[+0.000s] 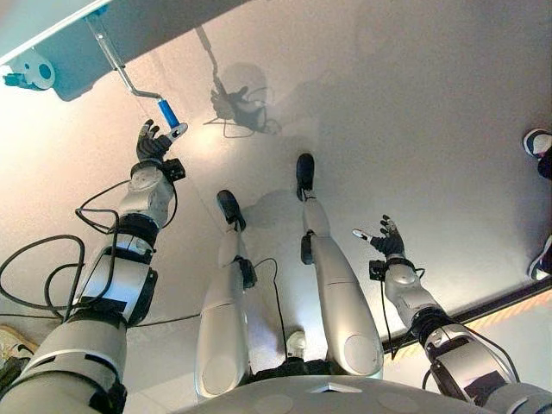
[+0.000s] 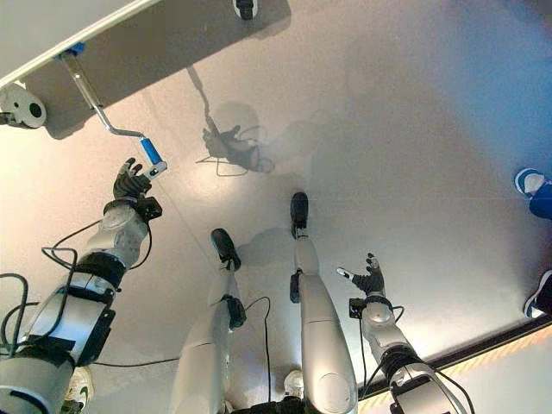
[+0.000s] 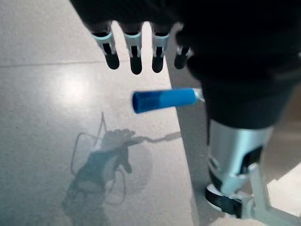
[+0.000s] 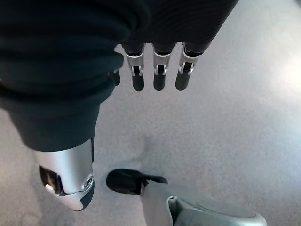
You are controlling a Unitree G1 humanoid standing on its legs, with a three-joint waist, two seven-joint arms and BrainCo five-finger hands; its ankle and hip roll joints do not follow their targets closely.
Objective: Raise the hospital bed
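The hospital bed's (image 1: 147,26) grey underside runs across the upper left, and a silver crank rod (image 1: 116,60) slants down from it to a blue grip (image 1: 168,113). My left hand (image 1: 153,142) is raised just below that grip, open. In the left wrist view the blue grip (image 3: 162,100) lies in the gap between the straight fingers (image 3: 136,59) and the thumb, with nothing curled round it. My right hand (image 1: 388,239) hangs low at the right over bare floor, open with fingers (image 4: 160,75) spread, far from the crank.
A bed caster wheel (image 1: 34,69) sits at the far left under the frame. A person's shoes (image 1: 536,142) show at the right edge. A dark strip with a lit edge (image 1: 500,306) crosses the lower right floor.
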